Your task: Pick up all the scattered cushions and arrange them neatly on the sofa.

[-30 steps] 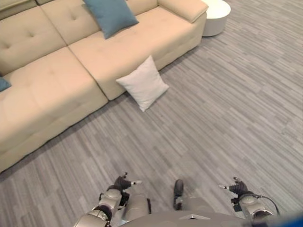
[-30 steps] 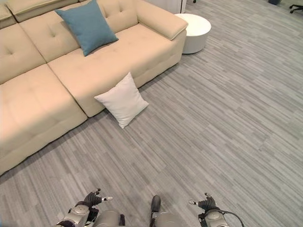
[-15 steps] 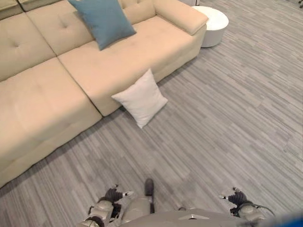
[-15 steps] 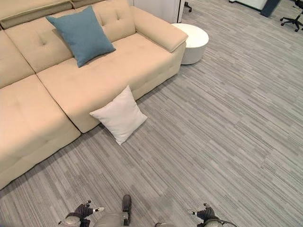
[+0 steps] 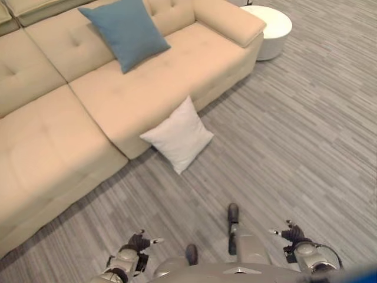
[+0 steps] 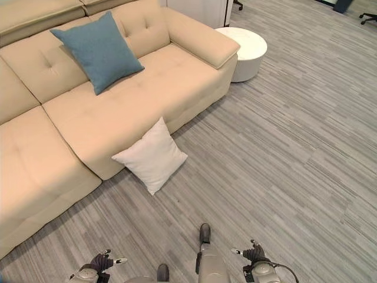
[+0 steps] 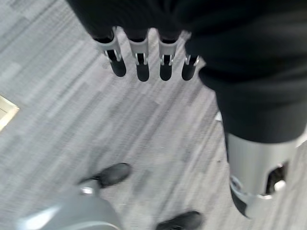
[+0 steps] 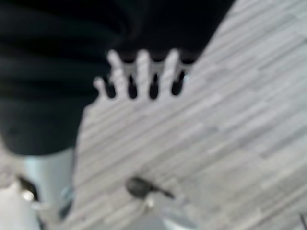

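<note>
The sofa (image 5: 53, 141) runs out of view at its left end. Since a second ago my view has shifted and the white cushion (image 5: 178, 135) sits lower in it, nearer me. It leans, square and soft, on the striped grey floor (image 5: 294, 135) against the sofa front; the blue cushion (image 5: 125, 30) rests on the tufted seat. My left hand (image 5: 139, 242) and right hand (image 5: 290, 233) hang empty, fingers straight.

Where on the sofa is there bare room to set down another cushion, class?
The beige fabric sofa has bare seat between the blue square cushion and the right armrest, and the left seat section is bare near the middle seam. The white square cushion leans against the sofa's front on the grey floor, leaving the seat above it free.
</note>
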